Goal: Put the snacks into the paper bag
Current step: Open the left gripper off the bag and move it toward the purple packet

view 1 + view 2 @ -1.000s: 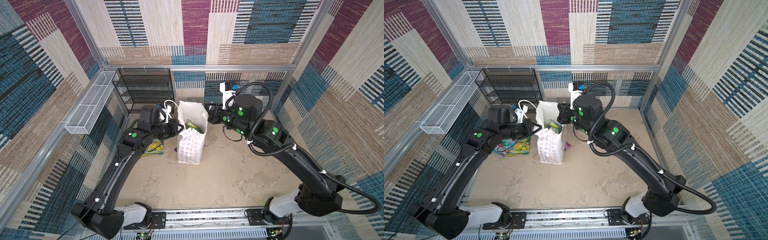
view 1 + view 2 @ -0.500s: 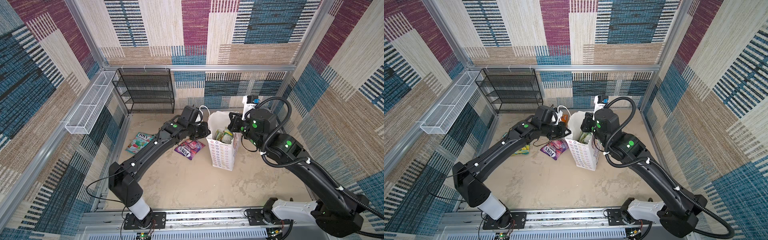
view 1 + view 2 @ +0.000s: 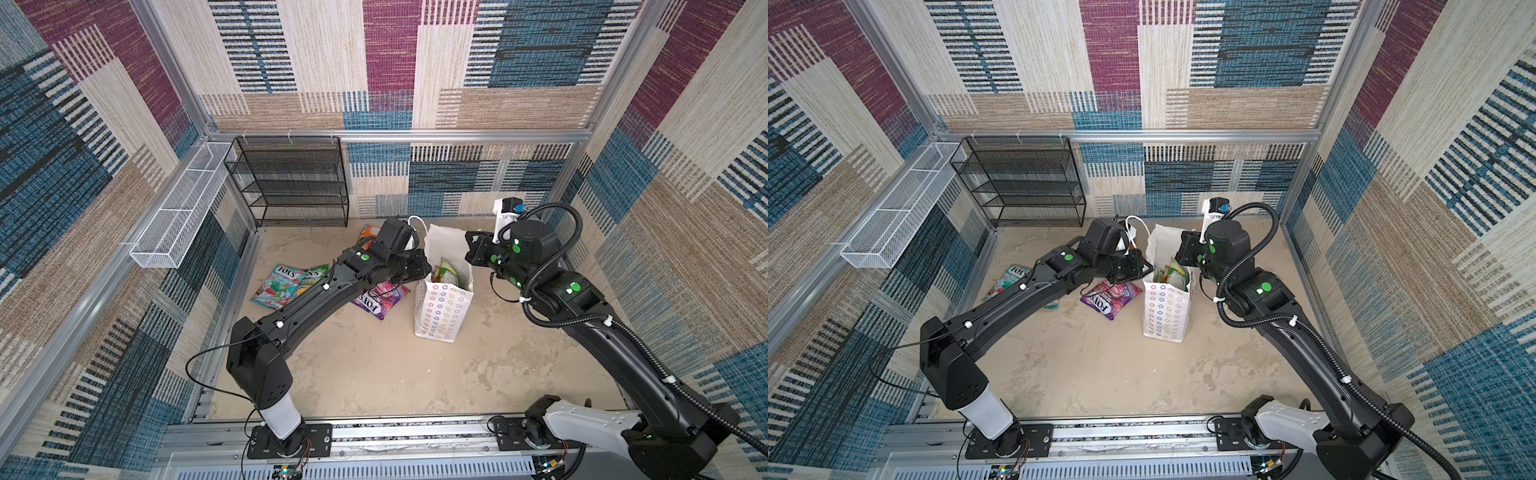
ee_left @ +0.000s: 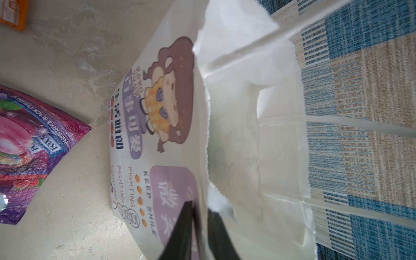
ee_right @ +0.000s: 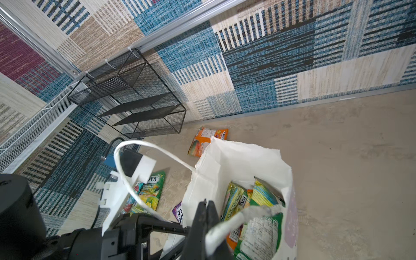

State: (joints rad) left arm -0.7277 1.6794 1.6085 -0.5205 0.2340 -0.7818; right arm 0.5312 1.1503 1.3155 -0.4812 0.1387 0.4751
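Beige mottled floor (image 3: 374,374) fills a booth of woven patchwork walls (image 3: 386,62), with a black rack (image 3: 291,183) at the back. Mid-floor stands the bag (image 3: 442,307), mouth open, with green and yellow packets (image 5: 261,198) upright inside. A purple packet (image 3: 380,297) lies just beside its left foot. A teal and green pair (image 3: 278,286) lies farther left, and an orange packet (image 5: 202,141) sits near the back wall.

The left gripper (image 4: 201,225) sits at the bag's left rim, jaws narrowly parted with the paper wall between them. The right gripper (image 5: 206,209) is pinched closed at the opposite rim. The near cord (image 5: 236,218) lies against it; whether it is clamped cannot be told.

The far cord (image 5: 116,155) loops around the left wrist's camera mount. Pulling that arm away could likely snag it and tip or tear the light bag. A sideways pull with paper caught between the jaws would probably do the same.

Bare floor lies in front and to the right of the bag. The purple packet is crowded under the left arm.
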